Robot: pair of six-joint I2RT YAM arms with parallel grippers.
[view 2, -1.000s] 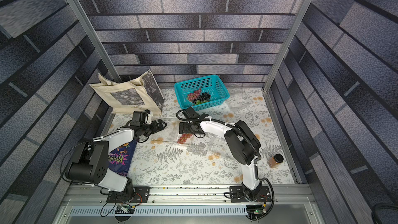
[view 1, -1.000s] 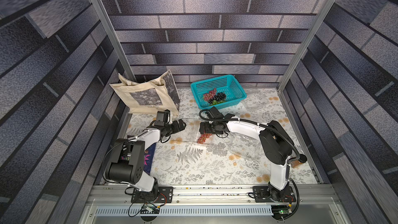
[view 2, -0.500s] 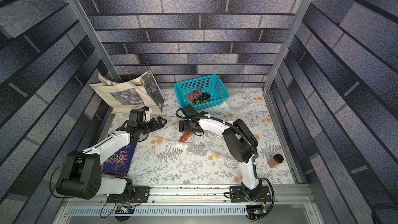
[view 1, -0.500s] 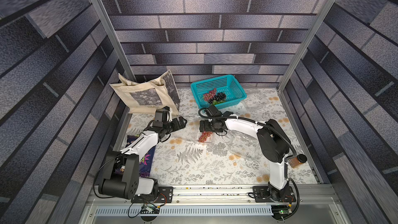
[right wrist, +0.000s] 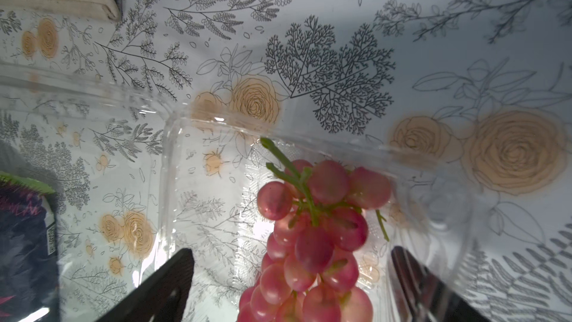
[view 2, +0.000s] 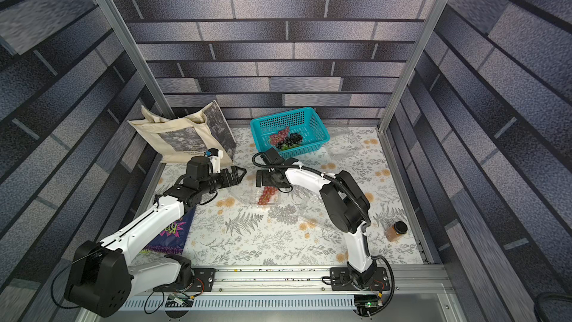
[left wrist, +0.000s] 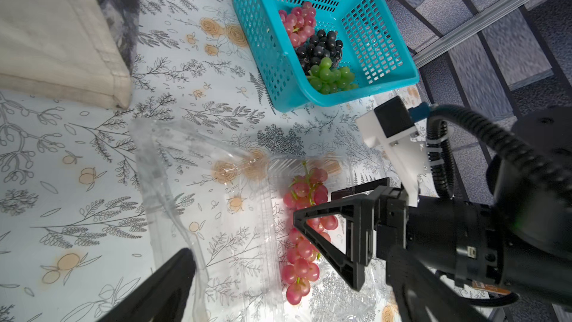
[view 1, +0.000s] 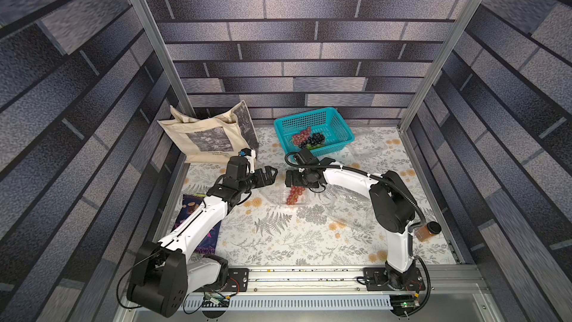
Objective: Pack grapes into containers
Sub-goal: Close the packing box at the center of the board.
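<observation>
A red-pink bunch of grapes [view 1: 294, 194] [view 2: 267, 195] [right wrist: 315, 230] lies in an open clear container [view 1: 306, 201] [right wrist: 173, 156] at mid-table, its lid spread flat to the left. My right gripper [view 1: 289, 178] [view 2: 260, 178] [right wrist: 291, 261] hangs open just over the bunch's far end, holding nothing. My left gripper [view 1: 272, 175] [view 2: 241, 176] [left wrist: 289, 258] is open beside the lid, pointing at the right gripper [left wrist: 314, 205]. Red, dark and green grapes [view 1: 309, 139] [left wrist: 322, 48] lie in the teal basket [view 1: 328, 119] [left wrist: 383, 10].
Another clear container [view 1: 349, 209] sits under my right arm, and one more [view 1: 368, 147] stands right of the basket. A beige tote bag [view 1: 207, 134] leans at the back left. A dark snack bag [view 1: 195, 212] lies under my left arm. A spice jar [view 1: 428, 231] stands at the right edge.
My left arm has stretched out, bringing its open gripper rightward toward the container's lid. The right gripper has stayed over the red bunch.
</observation>
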